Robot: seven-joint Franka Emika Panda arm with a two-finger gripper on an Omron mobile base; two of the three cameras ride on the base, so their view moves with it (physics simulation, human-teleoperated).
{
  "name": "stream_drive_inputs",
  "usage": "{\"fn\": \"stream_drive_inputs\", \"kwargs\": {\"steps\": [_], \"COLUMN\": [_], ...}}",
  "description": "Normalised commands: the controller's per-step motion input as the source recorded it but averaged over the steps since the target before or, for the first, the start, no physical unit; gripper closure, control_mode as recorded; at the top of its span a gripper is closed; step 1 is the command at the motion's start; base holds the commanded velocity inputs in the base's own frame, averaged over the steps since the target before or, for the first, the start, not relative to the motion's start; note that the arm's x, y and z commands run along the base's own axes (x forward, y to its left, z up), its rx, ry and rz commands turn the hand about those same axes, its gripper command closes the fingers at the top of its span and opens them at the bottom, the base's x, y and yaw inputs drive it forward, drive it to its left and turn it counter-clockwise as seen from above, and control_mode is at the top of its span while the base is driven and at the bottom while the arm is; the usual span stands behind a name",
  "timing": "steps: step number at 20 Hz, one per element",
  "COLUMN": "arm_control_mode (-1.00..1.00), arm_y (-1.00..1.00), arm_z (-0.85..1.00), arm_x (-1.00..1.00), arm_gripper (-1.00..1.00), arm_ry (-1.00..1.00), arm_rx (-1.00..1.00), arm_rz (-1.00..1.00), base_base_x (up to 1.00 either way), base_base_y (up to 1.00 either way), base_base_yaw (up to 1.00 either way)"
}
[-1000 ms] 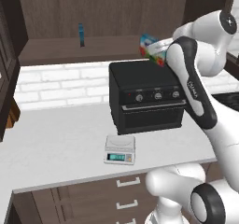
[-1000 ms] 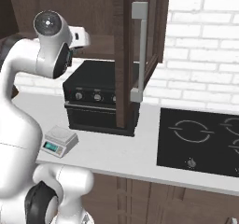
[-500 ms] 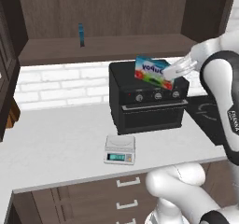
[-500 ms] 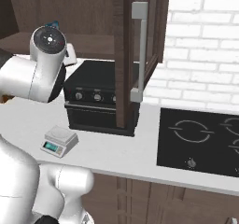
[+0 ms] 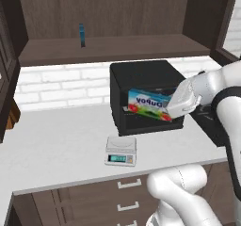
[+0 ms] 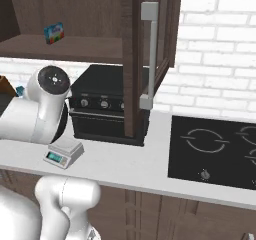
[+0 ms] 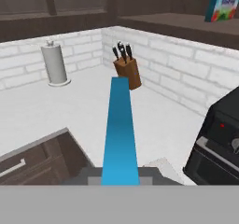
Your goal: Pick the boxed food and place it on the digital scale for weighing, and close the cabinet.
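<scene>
From my left base view I see the digital scale (image 5: 121, 151) on the white table (image 5: 56, 145), just in front of the black oven's (image 5: 143, 81) left corner. Right of the scale and above it, the boxed food (image 5: 148, 103) hangs in front of the oven face, clear of the table, the jaws clamped tight on its right end under the white hand. Above the oven, the cabinet (image 6: 150, 44) door with its silver handle (image 6: 148, 54) stands open

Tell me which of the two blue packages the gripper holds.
The boxed food in front of the black oven, clamped in the gripper. The other package stands upright on the cabinet shelf, untouched.
</scene>
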Motion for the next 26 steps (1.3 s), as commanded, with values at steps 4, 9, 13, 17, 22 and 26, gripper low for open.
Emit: {"fn": "stream_drive_inputs", "kwargs": {"steps": [4, 9, 13, 17, 22, 26], "arm_control_mode": [-1.00, -1.00, -1.00, -1.00, -1.00, -1.00], "arm_y": [0.00, 0.00, 0.00, 0.00, 0.00, 0.00], "arm_z": [-0.68, -0.67, -0.42, -0.46, -0.54, -0.51], "arm_x": [0.00, 0.00, 0.15, 0.53, 0.35, 0.40], "arm_gripper": [1.00, 1.00, 1.00, 1.00, 1.00, 1.00], "arm_ry": [0.00, 0.00, 0.02, 0.01, -0.03, -0.01], "arm_rx": [0.00, 0.00, 0.00, 0.00, 0.00, 0.00], "arm_rz": [0.15, 0.16, 0.08, 0.04, 0.04, 0.02], "base_base_x": [0.00, 0.00, 0.00, 0.00, 0.00, 0.00], "base_base_y": [0.00, 0.00, 0.00, 0.00, 0.00, 0.00], "base_base_yaw": [0.00, 0.00, 0.00, 0.00, 0.00, 0.00]}}
